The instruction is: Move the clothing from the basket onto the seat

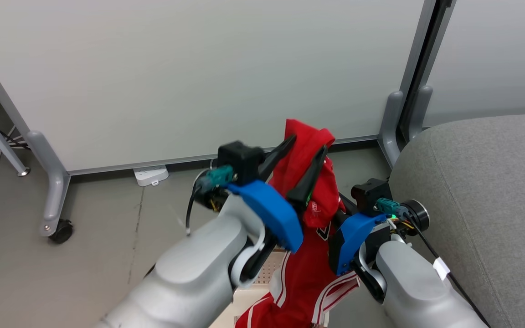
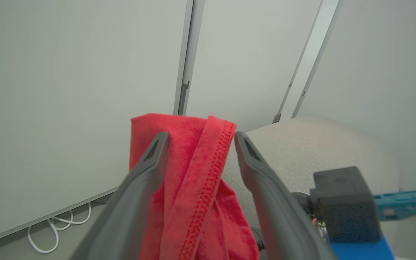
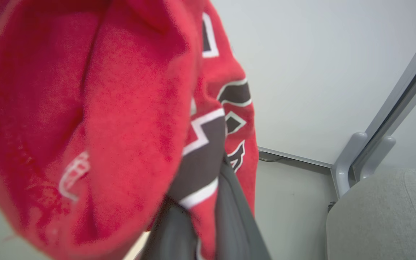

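Grey floor (image 1: 107,246) runs under the whole scene. Closest to the head camera, the two pale forearms rise from the bottom edge, the left one (image 1: 189,273) slanting up and to the right, the right one (image 1: 408,282) up and to the left, so both wrists meet at the clothing (image 1: 306,273). Below them shows a corner of the basket (image 1: 268,272), its perforated cream wall partly hidden by red cloth with white side stripes hanging down into it. The right gripper (image 3: 204,209) sits low on the garment with its two fingers close together, a fold of red fabric pinched between them. The left gripper (image 1: 309,141) is lifted higher and tilted up. Its fingers (image 2: 150,159) stand wide apart, with a thick hemmed fold bunched between them that touches both tips and rises past them to a peak. Black shapes edged in white cross the cloth in the right wrist view, along with a small white stitched mark, but all are too folded and blurred to read. Just beside the right arm lies the seat (image 1: 481,191), grey and woven, with nothing red on it. Further back a white power strip (image 1: 151,174) lies at the foot of the white partition panels (image 1: 198,68), which stand on grey legs with a black castor (image 1: 62,231).
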Controlling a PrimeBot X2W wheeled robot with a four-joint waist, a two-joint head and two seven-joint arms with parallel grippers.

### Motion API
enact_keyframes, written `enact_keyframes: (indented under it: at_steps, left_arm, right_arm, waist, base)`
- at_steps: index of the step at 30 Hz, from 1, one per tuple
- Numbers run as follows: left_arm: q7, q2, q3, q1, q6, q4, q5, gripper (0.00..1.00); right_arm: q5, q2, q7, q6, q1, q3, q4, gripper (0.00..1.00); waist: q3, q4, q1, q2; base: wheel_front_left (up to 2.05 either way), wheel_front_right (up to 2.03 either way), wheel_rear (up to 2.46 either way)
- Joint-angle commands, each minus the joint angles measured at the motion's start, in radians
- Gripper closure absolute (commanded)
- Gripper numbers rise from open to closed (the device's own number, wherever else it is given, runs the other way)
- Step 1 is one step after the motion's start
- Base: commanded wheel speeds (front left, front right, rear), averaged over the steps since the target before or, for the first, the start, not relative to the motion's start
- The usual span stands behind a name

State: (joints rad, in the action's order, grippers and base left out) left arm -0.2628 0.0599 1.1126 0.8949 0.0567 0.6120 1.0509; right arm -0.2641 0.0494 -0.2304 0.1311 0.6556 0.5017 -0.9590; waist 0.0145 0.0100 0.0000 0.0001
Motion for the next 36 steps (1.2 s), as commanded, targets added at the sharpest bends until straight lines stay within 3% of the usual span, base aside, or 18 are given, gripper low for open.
enact_keyframes:
  at_steps: [1, 9, 15, 29, 36]
  left_arm:
    - [-0.002, 0.014, -0.024, -0.047, -0.006, -0.015, -0.036, 0.00]
    - [-0.003, 0.081, -0.242, -0.311, -0.031, -0.154, -0.326, 0.00]
    - [-0.003, 0.103, -0.393, -0.479, -0.049, -0.210, -0.465, 0.00]
    - [-0.003, 0.064, -0.582, -0.629, -0.124, -0.221, -0.636, 0.00]
    - [-0.003, 0.040, -0.628, -0.646, -0.149, -0.216, -0.679, 0.00]
  right_arm:
    - [0.008, 0.002, -0.010, -0.001, 0.015, -0.006, -0.003, 1.00]
    - [0.028, 0.002, -0.017, -0.001, 0.014, -0.039, -0.017, 1.00]
    - [0.047, 0.002, -0.019, -0.001, 0.012, -0.071, -0.026, 1.00]
    - [0.074, 0.002, -0.026, -0.001, -0.001, -0.104, -0.021, 1.00]
    - [0.066, 0.002, -0.023, -0.001, -0.003, -0.101, -0.012, 1.00]
  waist:
    - [-0.002, 0.002, 0.0000, -0.0001]
    - [-0.016, 0.007, 0.0000, -0.0001]
    - [-0.023, 0.014, 0.0000, -0.0001]
    - [-0.019, 0.018, 0.0000, -0.0001]
    - [-0.028, -0.026, 0.0000, -0.0001]
  base:
    - [0.00, 0.00, 0.00]
    - [0.00, 0.00, 0.00]
    - [0.00, 0.00, 0.00]
    - [0.00, 0.00, 0.00]
    - [0.00, 0.00, 0.00]
